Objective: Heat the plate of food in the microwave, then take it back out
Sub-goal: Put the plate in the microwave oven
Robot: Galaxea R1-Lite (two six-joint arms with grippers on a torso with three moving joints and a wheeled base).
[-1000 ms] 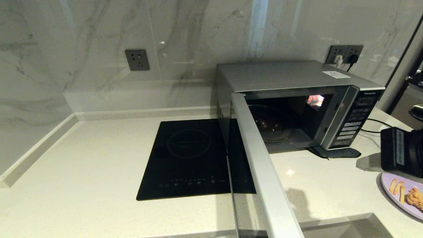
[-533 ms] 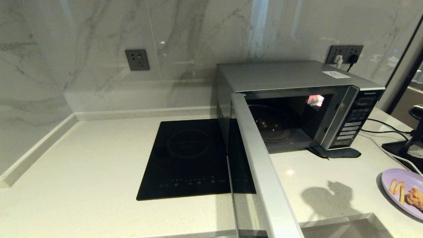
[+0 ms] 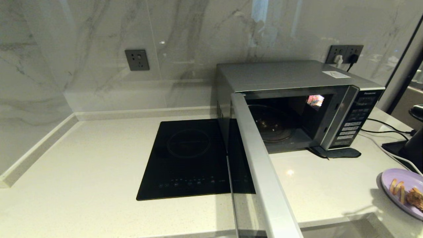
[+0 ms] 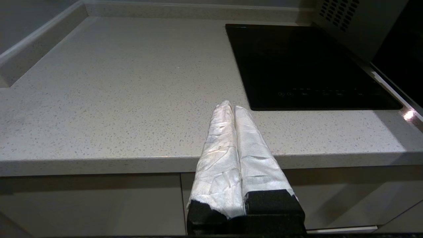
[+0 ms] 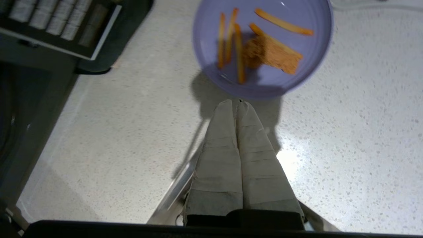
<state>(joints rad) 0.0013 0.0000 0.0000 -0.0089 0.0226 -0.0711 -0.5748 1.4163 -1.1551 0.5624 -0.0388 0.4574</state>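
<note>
tabletop (image 3: 99, 158): pale speckled stone; carries everything here
microwave (image 3: 290, 77): silver Panasonic at the back right; door swung wide, cavity empty
plate of food (image 5: 264, 46): lilac, on the tabletop right of the microwave; likely stiff, light, slippery-rimmed; fries could slide if tipped; best pinched at the near rim
right gripper (image 5: 236, 105): above the tabletop just beside the plate's rim; jaws clenched, empty
left gripper (image 4: 231, 107): parked by the tabletop's front edge; jaws clenched, empty

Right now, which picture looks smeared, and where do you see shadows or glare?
Right wrist view: the plate of food looks slightly smeared, and the shut right claw throws a dark shadow toward it, with a bright glare patch on the counter. Head view: a small light spot on the counter before the microwave. Left wrist view: sharp, with a shadow across the counter edge and a bright glint at the right.
</note>
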